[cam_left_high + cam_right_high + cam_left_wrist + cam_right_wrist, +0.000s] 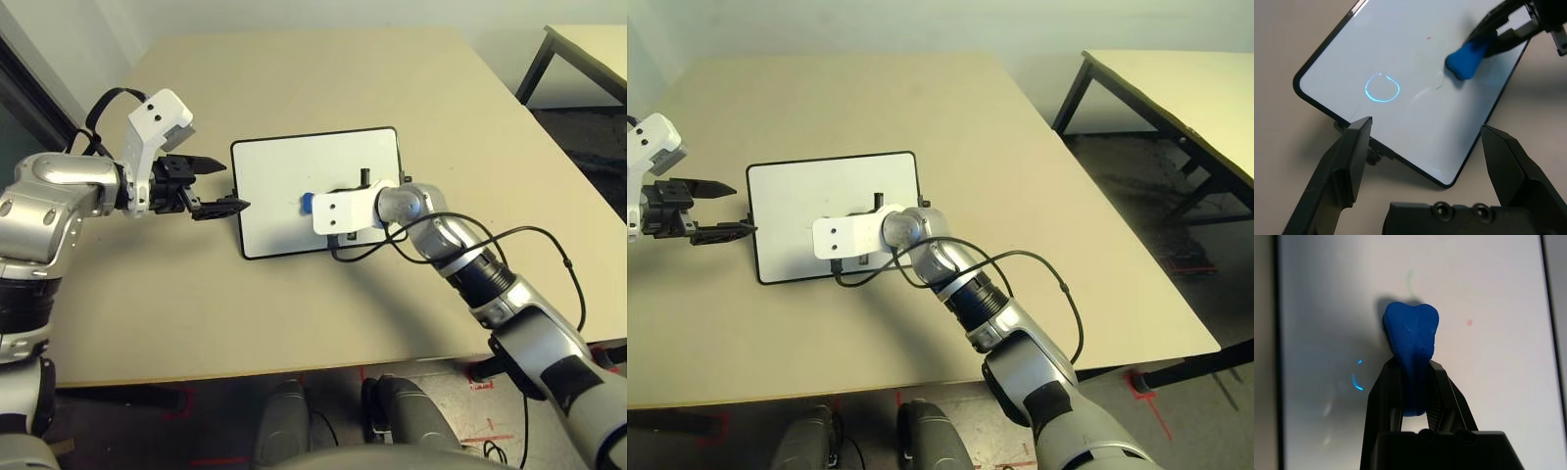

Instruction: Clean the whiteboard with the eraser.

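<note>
board: the whiteboard [284, 186] lies flat on the tan table [294, 313], mid-table, its long sides running left to right. it looks almost clean; a tiny red speck [1469, 322] and a faint greenish trace [1409, 280] are the marks i can make out.
eraser: the blue eraser [1411, 340] sits over the middle of the board, its free end squashed against the white surface, judging by the shadow right under it.
right claw: the right gripper [1415, 382] is clamped on the eraser, both fingers [1382, 391] pressed into its sides, reaching in over the board's right short edge.
left claw: the left gripper [217, 186] hangs at the board's left short edge with its fingers apart, holding nothing. one fingertip is right at the frame; whether it touches, i cannot tell.
step in hand: wiping, likely near the end of it.
doing it well: keep the eraser's end flat and pressed, and run it straight over the red speck and the greenish trace, which lie just beside it. short overlapping strokes suit better than long sweeps.
risk: the board is light and may slide under the push; the left gripper looks placed to brace that edge. too steep an angle could bend the soft eraser out of the grip.
</note>
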Tool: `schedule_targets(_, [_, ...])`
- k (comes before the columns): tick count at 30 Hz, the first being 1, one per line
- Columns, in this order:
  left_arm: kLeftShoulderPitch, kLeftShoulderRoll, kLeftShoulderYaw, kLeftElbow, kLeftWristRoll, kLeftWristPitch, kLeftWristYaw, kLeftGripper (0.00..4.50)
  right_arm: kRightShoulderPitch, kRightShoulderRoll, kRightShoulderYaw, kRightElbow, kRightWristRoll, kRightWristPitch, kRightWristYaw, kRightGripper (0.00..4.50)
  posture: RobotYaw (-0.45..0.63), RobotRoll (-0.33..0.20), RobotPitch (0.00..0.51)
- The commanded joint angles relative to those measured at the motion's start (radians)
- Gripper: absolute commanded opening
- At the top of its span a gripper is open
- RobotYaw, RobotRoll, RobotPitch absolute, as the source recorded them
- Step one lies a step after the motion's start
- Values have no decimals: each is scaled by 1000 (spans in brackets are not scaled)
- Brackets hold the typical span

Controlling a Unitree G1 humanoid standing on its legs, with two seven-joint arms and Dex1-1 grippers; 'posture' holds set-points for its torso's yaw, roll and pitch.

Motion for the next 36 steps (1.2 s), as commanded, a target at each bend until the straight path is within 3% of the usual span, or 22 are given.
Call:
schedule_targets(1, [6,7,-2,-9,-7,8,-8,4500,-104,22,-54,123,5,-12,-69,617,80,0,96])
schedule_targets(6, [11,5,1,-19,-10,16,-6,4500,-110,33,-43,146,7,-32,-76,617,85,0,101])
schedule_targets(12, [25,7,11,-30,-16,25,-3,4500,79,-11,16,-92,-15,25,28,616,87,0,108])
schedule_targets(15, [28,8,13,-32,-19,27,-2,4500,123,-27,26,-147,-26,45,52,616,85,0,109])
schedule_targets(17, [27,7,11,-31,-21,26,1,4500,110,-27,20,-129,-29,49,47,616,82,0,110])
schedule_targets(22, [26,4,7,-31,-24,24,3,4500,-46,3,-37,79,-15,16,-43,616,80,0,109])
schedule_targets(27, [26,3,8,-33,-27,25,6,4500,-103,14,-47,155,-3,-15,-71,616,81,0,108])
schedule_targets(36, [39,12,17,-48,-39,37,11,4500,112,-39,38,-192,-24,68,87,605,84,0,115])
